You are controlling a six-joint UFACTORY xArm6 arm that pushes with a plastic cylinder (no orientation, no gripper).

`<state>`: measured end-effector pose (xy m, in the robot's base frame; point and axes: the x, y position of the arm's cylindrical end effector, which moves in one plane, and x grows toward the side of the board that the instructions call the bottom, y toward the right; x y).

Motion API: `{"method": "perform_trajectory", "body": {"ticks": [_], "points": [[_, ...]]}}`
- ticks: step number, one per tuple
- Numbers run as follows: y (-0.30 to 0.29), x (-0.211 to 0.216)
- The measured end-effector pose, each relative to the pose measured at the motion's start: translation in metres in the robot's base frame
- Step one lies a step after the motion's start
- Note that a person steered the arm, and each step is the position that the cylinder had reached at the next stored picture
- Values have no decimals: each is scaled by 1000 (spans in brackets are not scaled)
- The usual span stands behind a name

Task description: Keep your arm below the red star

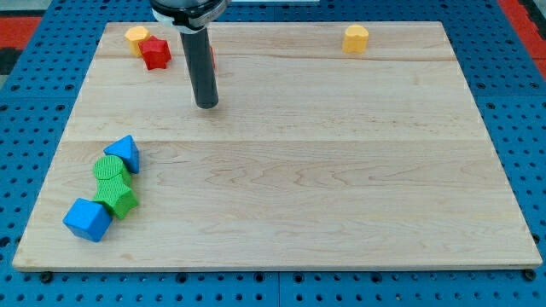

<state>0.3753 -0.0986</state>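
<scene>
The red star (155, 52) lies near the board's top left, touching a yellow block (136, 36) at its upper left. My tip (206, 105) rests on the wooden board (324, 170), to the right of and below the red star, about a block's width clear of it. A small red edge of something (212, 56) shows just behind the rod; its shape is hidden.
A yellow hexagon block (356, 38) sits at the top right. At the lower left, a cluster: blue triangle (124, 153), green cylinder (108, 169), green block (119, 199), blue cube (87, 219). Blue pegboard surrounds the board.
</scene>
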Motion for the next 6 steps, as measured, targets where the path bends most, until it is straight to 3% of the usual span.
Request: {"method": "perform_trajectory", "body": {"ticks": [1, 2, 3, 5, 6], "points": [[0, 0], [-51, -2], [-64, -4], [-59, -9], [-56, -32]]}}
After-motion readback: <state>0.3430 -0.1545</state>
